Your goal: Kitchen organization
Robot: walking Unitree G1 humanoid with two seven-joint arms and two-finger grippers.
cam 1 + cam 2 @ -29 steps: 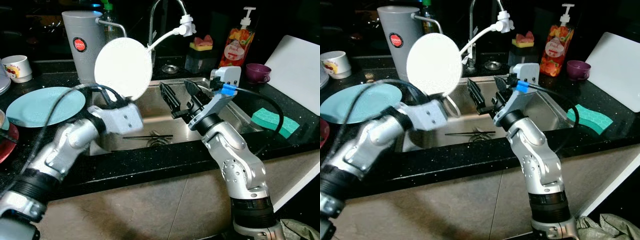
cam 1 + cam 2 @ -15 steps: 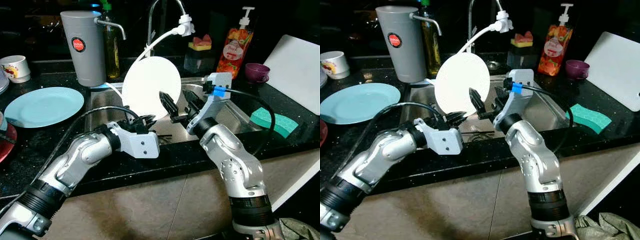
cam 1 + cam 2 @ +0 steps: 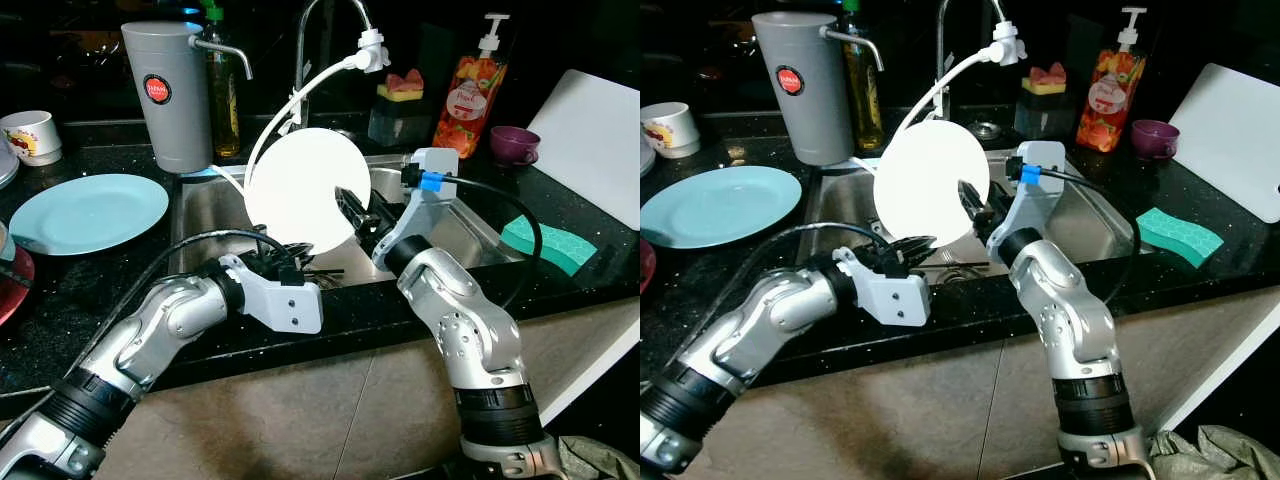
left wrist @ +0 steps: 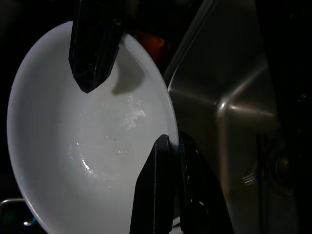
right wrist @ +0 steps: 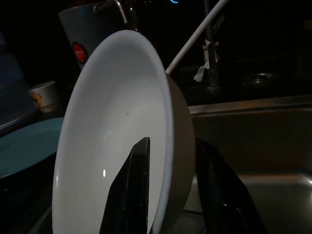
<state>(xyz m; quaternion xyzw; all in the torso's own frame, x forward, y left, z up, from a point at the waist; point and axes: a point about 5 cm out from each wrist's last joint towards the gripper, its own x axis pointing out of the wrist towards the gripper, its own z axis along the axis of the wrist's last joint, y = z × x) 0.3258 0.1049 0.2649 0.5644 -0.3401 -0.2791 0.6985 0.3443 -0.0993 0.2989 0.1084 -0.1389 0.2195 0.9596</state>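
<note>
A white bowl (image 3: 295, 190) stands upright over the steel sink (image 3: 200, 215). My left gripper (image 3: 287, 255) is shut on its bottom rim; in the left wrist view one finger (image 4: 92, 44) lies on the bowl's face (image 4: 73, 146) and the other crosses the rim. My right gripper (image 3: 352, 210) is open at the bowl's right edge. Its fingers (image 5: 136, 195) straddle the rim, one on the inner face (image 5: 112, 136) and one behind.
A teal plate (image 3: 88, 212) lies on the black counter at the left, behind it a grey dispenser (image 3: 170, 95) and a mug (image 3: 32, 135). The faucet (image 3: 320, 30) rises behind the sink. A soap bottle (image 3: 468, 90), purple cup (image 3: 515, 145), green sponge (image 3: 548, 243) and white board (image 3: 595, 140) are at the right.
My left gripper has swung the white bowl from the upper left down over the sink. My right gripper has moved in, and its fingers now straddle the bowl's right rim.
</note>
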